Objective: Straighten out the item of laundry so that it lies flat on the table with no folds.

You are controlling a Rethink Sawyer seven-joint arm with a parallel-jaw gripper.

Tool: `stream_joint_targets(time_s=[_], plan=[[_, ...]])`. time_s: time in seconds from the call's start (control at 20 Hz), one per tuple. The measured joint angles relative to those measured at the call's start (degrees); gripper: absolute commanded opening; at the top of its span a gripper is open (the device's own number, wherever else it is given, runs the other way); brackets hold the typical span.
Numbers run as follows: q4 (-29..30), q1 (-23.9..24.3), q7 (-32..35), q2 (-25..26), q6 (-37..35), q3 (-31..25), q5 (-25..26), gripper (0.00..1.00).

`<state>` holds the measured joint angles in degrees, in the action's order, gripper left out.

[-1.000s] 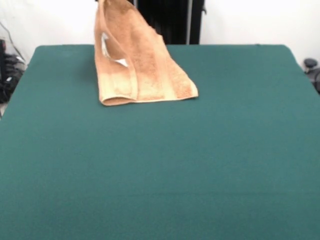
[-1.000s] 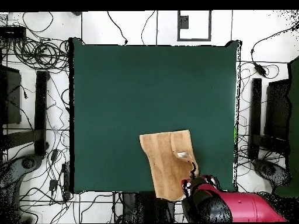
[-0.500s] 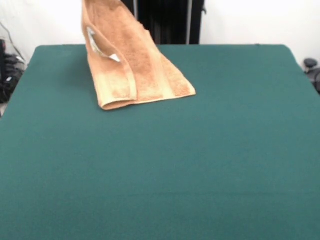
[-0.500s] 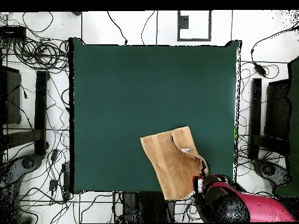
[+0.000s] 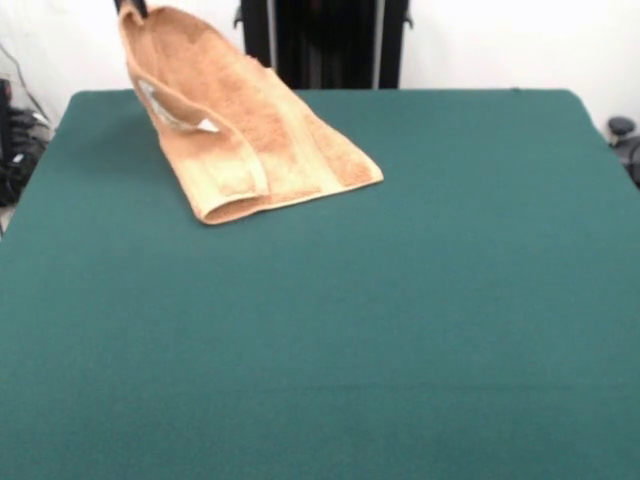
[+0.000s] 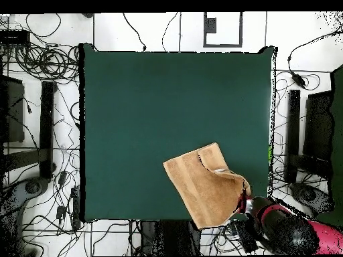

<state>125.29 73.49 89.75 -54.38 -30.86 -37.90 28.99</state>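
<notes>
Towel (image 5: pixel 245 145) count: one, lying folded near the table (image 5: pixel 400 300) corner, one corner being lifted by the single gripper (image 5: pixel 131 7), which is clamping it.

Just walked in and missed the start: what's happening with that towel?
The red arm's gripper holds one corner of the orange-tan towel up in the air near a corner of the green table. The towel's lower end rests on the cloth, and one side is folded over itself, so it is not flat yet.
</notes>
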Motion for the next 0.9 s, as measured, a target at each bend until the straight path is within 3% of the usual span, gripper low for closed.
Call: stream_joint_targets(time_s=[0.45,0.9], plan=[[-4.7,4.1,-0.8,13.9,0.0,-4.7,3.9,0.00],[-6.5,6.9,-0.8,22.8,0.0,-8.6,7.4,0.00]])
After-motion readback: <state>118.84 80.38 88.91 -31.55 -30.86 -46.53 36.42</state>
